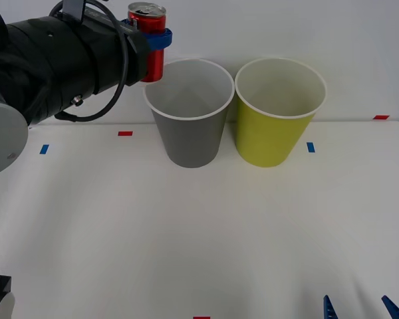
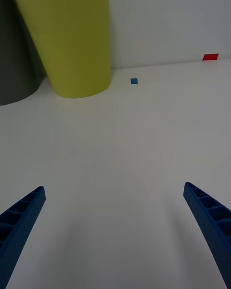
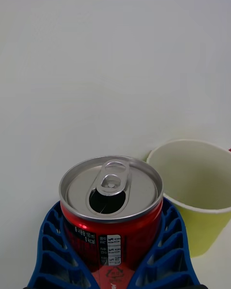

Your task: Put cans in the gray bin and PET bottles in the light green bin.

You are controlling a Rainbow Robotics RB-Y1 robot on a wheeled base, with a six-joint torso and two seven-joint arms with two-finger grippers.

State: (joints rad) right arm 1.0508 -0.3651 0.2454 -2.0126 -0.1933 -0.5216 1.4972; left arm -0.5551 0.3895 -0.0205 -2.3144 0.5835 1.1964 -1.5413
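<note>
One red can [image 1: 148, 40] sat upright in the clenched blue fingers [image 3: 166, 250] of the left gripper [image 1: 149, 36], held in the air just beside the gray bin's [image 1: 189, 136] rim on the robot's left. Its tab was lifted and the mouth open. The light green bin [image 1: 276, 133] stood touching the gray one. Low over the white table [image 1: 186, 239], the right gripper [image 2: 115, 231] had its fingers spread wide, grasping nothing.
</note>
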